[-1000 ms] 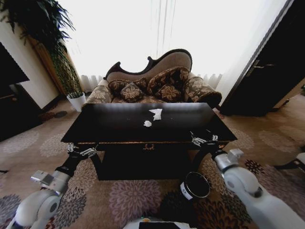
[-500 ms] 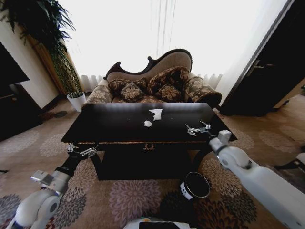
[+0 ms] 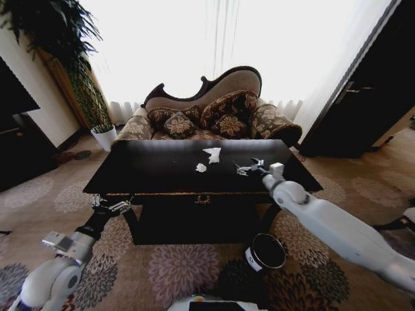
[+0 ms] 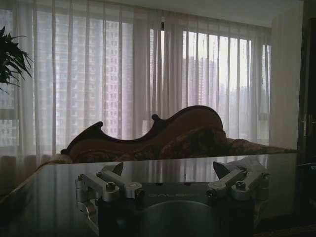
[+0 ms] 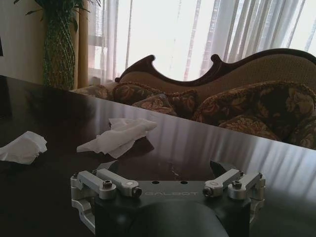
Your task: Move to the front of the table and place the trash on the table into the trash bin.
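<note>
A tall potted plant [image 3: 61, 45] stands at the room's left by bright sheer curtains [image 3: 214, 39]. Low at the table's front left corner, the left gripper [image 3: 110, 206] waits with its fingers spread, holding nothing. The glossy black table [image 3: 162, 172] fronts a carved sofa [image 3: 214, 107] on patterned carpet [image 3: 175, 265]. Two white paper scraps [image 3: 207, 160] lie near the tabletop's middle, one larger, one smaller. Just to their right the right gripper [image 3: 248, 166] hovers over the surface, jaws apart and seemingly empty. The trash bin [image 3: 266, 253] sits on the floor below the table's front right.
</note>
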Controlling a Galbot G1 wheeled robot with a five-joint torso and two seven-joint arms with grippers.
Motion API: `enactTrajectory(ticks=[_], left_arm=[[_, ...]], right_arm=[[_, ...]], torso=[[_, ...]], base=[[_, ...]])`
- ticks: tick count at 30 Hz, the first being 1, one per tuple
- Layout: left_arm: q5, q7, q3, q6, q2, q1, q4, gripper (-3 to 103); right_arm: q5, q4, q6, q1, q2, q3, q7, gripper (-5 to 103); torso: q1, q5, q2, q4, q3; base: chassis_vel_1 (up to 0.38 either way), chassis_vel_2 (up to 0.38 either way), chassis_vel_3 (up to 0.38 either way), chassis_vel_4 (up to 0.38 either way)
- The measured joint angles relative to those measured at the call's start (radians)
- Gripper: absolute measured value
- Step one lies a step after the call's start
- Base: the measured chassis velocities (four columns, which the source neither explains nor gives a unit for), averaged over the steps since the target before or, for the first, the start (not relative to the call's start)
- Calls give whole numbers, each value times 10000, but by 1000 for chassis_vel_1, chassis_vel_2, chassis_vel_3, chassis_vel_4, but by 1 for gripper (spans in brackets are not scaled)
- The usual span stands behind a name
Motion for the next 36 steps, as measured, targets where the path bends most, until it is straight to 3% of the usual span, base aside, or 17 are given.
enactTrajectory(ticks=[9,17,36], left_arm=[[0,-1,0,0,0,0,0,100],[0,1,0,0,0,0,0,100],[0,0,0,0,0,0,0,100]], right_arm=[[-18,-1579,-46,2441,1159,-2074,0,100],[-206,-2647,-18,3340,2119,-3168,49,100],[-657,-3687,177,3430,2777,-3526,-145,100]], torso=[[1,-3,0,1,0],[1,-4,1,2,-1],[-2,-3,2,0,-2]], base=[[0,0,0,0],[0,0,0,0],[0,0,0,0]])
